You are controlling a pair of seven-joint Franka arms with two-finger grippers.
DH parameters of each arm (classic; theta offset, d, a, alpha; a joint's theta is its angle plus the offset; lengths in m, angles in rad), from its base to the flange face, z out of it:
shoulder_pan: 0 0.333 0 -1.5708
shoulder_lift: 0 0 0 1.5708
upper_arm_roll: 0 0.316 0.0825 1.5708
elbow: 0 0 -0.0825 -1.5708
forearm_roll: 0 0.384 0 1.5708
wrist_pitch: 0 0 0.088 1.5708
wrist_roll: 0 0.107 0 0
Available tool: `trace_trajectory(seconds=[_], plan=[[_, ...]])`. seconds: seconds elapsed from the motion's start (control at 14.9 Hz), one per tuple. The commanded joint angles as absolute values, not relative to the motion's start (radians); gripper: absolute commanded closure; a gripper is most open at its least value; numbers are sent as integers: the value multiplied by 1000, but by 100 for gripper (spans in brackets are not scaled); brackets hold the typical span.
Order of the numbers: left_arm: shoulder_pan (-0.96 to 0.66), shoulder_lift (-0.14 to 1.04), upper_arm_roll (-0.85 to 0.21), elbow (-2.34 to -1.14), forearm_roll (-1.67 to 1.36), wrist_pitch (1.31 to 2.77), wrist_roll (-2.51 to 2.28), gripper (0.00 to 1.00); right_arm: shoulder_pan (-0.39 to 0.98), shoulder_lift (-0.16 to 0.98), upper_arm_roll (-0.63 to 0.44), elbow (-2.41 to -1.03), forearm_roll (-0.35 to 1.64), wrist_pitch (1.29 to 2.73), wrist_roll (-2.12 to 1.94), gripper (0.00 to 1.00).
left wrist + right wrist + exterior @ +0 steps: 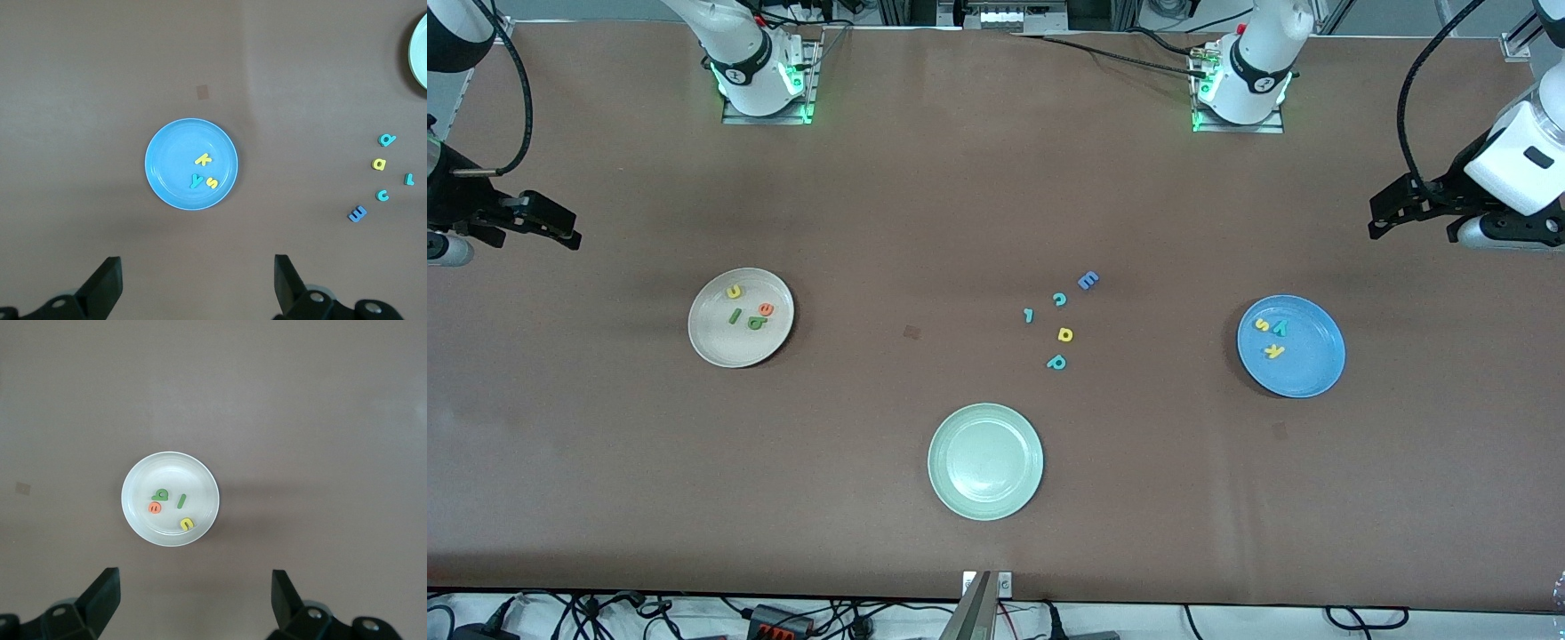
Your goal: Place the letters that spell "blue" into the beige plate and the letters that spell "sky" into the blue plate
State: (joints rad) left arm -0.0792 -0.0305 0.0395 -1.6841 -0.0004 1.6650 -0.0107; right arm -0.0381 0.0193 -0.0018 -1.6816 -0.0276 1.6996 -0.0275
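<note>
4 letters, green b (757, 324), green l (735, 316), yellow u (734, 291) and orange e (765, 309), lie in the beige plate (716, 348) toward the right arm's end of the worktop. 3 more, yellow s (1261, 324), yellow k (1275, 350) and teal y (1279, 328), lie in the blue plate (1312, 378) toward the left arm's end. You can judge the sorting done. Both arms wait: the right gripper (193, 597) hangs over the worktop beside the beige plate, the left gripper (198, 280) beside the blue plate, both with jaws spread and empty. Keep them high and leave the 5 spare letters (1064, 334) and the pale green plate (943, 484) alone.
</note>
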Motion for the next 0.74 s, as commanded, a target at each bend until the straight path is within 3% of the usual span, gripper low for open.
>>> trace_trajectory(seconds=[0.0, 0.67], plan=[[-87, -23, 44, -1658, 9, 1641, -9, 0, -48, 17, 8, -1677, -18, 1689, -45, 0], [-87, -23, 43, -1658, 9, 1641, -8, 0, -52, 17, 5, -1677, -18, 1686, -52, 0]])
